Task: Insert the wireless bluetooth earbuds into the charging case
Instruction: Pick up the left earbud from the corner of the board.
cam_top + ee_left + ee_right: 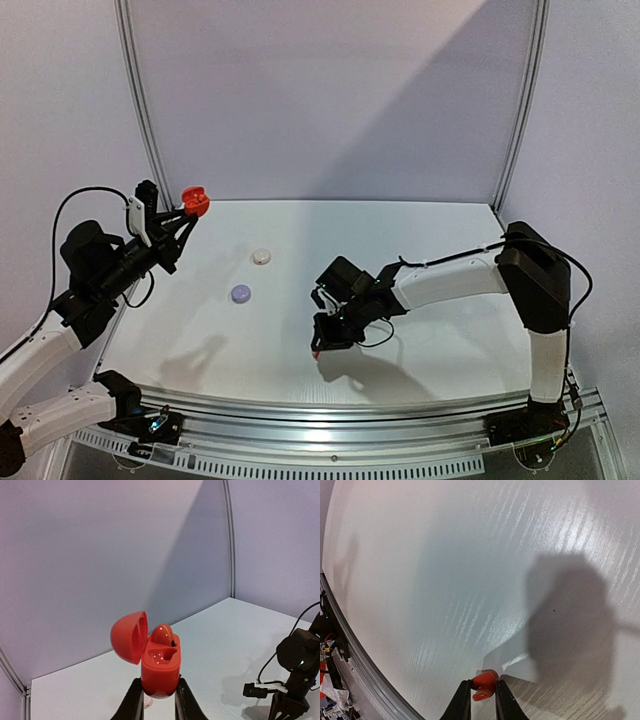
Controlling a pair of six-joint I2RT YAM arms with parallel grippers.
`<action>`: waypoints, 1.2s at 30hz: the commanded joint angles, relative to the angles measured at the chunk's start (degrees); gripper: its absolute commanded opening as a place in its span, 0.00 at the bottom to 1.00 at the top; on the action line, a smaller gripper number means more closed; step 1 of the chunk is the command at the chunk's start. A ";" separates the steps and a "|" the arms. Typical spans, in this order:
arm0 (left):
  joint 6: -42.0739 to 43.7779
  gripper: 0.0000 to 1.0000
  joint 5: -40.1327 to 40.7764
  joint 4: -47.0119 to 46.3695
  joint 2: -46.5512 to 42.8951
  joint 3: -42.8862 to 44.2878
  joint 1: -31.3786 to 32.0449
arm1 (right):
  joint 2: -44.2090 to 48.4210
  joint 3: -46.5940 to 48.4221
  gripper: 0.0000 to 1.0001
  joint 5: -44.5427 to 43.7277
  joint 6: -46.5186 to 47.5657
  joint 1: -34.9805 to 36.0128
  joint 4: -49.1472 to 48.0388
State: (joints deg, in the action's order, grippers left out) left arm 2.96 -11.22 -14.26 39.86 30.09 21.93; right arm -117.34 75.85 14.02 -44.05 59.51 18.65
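Observation:
My left gripper [190, 210] is raised above the table's far left and shut on the red-orange charging case [195, 201]. In the left wrist view the case [160, 667] stands upright between my fingers [134, 700] with its lid [127, 637] swung open. One red earbud [162, 635] sits in the far socket, and the near socket [162, 656] shows bare. My right gripper [320, 345] hangs low over the table's front middle, part open around a second red earbud [485, 681], which is still on the white surface. That earbud [316, 353] is a tiny red speck in the top view.
A white round case [261, 257] and a lavender round case [240, 293], both closed, lie on the table between the arms. The metal front rail [330, 410] runs along the near edge and shows again as the rail [350, 650] in the right wrist view. The right arm [297, 680] shows in the left wrist view.

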 commanded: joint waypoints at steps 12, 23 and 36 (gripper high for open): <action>0.45 0.00 -0.38 -0.88 -0.14 -0.65 -0.75 | -12.34 23.90 0.16 -13.73 6.88 4.92 30.86; 0.53 0.00 -0.77 -0.82 -0.13 -0.56 -0.75 | -19.44 34.88 0.15 -19.73 10.20 8.16 39.19; 0.36 0.00 -0.87 -0.78 -0.13 -0.57 -0.75 | -17.39 34.41 0.08 -21.51 10.40 8.11 38.24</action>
State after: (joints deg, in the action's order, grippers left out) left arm 3.01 -11.57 -14.31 39.86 30.04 21.93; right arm -134.54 110.69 -5.43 -33.76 67.55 54.94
